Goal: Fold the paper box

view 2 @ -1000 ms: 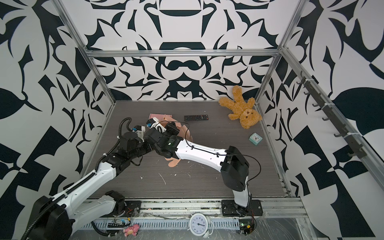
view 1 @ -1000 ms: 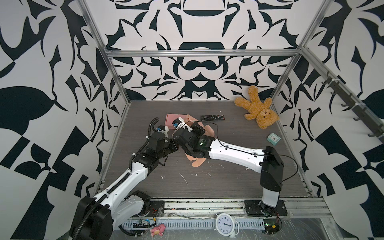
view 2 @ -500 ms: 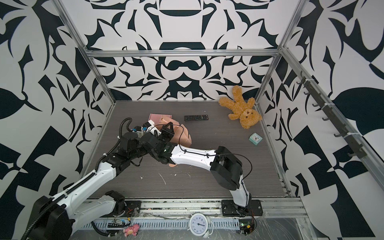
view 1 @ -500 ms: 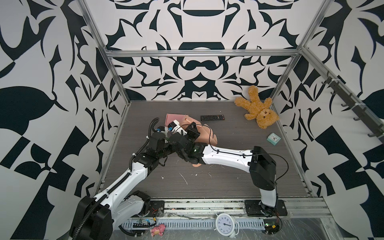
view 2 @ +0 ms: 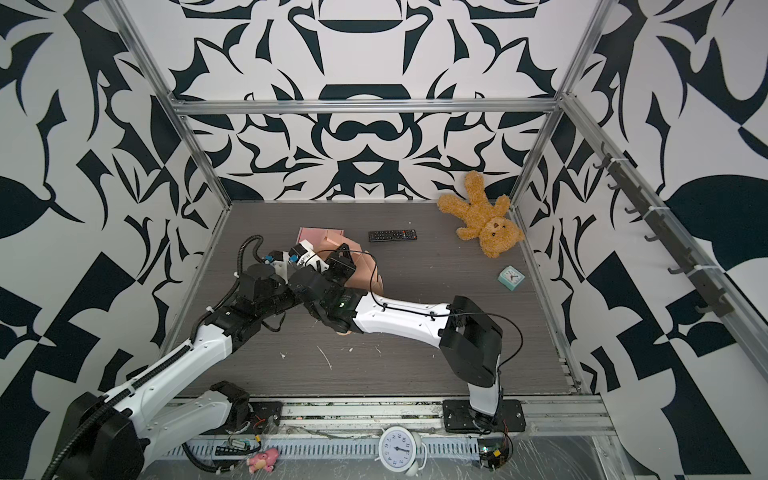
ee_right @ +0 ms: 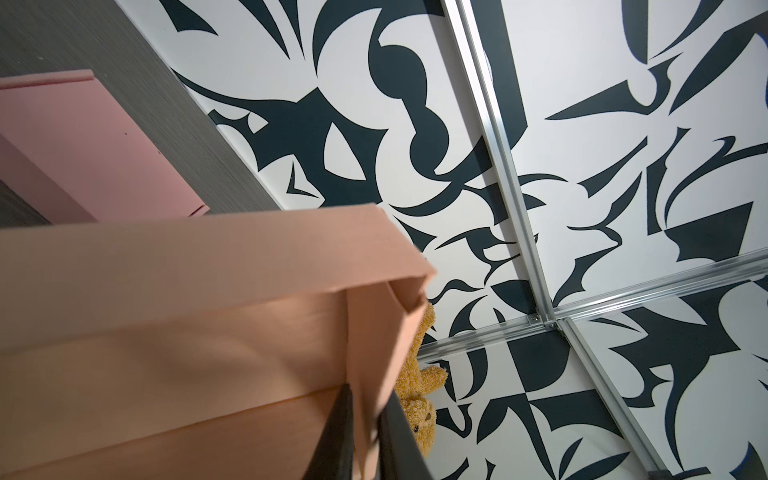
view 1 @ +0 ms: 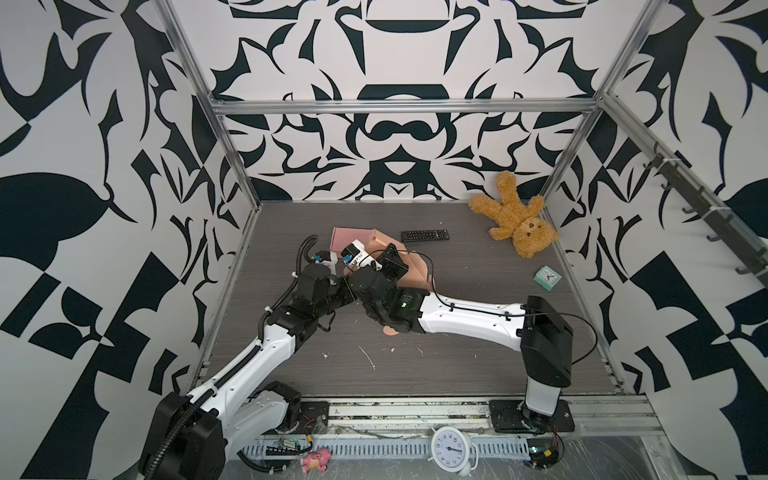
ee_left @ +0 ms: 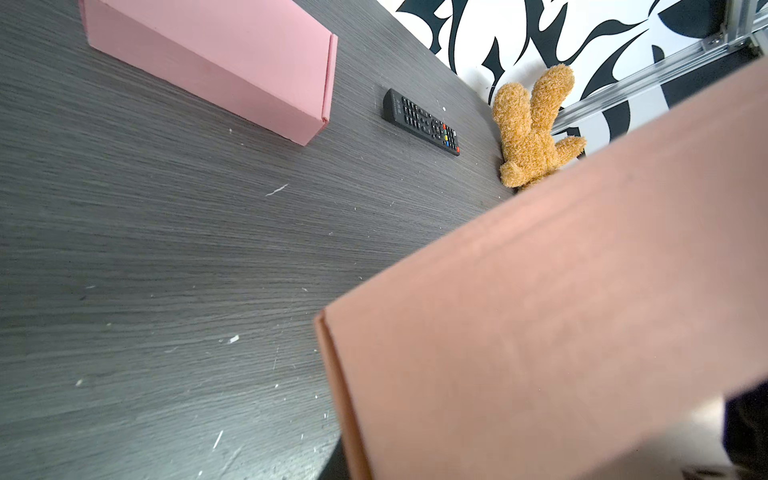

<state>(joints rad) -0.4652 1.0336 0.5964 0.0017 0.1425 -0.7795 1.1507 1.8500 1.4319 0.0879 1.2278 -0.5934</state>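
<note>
Roughly at the middle of the dark wood-grain desk (view 1: 457, 361), in both top views, sits the paper box (view 1: 412, 271). It is peach-tan cardboard, only partly folded, with creased panels standing at odd angles. The left arm (view 1: 270, 345) and right arm (view 1: 469, 322) meet over it and hide most of it. A rounded tab of it pokes out from under the right arm at 6 o'clock. A finished pink box (view 1: 348, 238) lies just beyond it at 11 o'clock and a black remote (view 1: 424, 235) at 1 o'clock. A teddy bear (view 1: 515, 222) lies in the far corner at 2 o'clock, and a small teal clock (view 1: 547, 277) stands at 3 o'clock by the desk's edge.

Left wrist view: a broad tan panel of the paper box fills the near part, tilted above the desk, with a fold line across it. The left pincer (ee_left: 746, 432) shows only as a dark blur against the panel. It is slightly open, but whether it grips cannot be told.

Right wrist view: a long wall of the box stands up, with a short end flap turned in at its corner. The right pincer (ee_right: 370, 395) is nearly closed, and its two dark fingers (ee_right: 332, 436) are opening on either side of that end flap.
</note>
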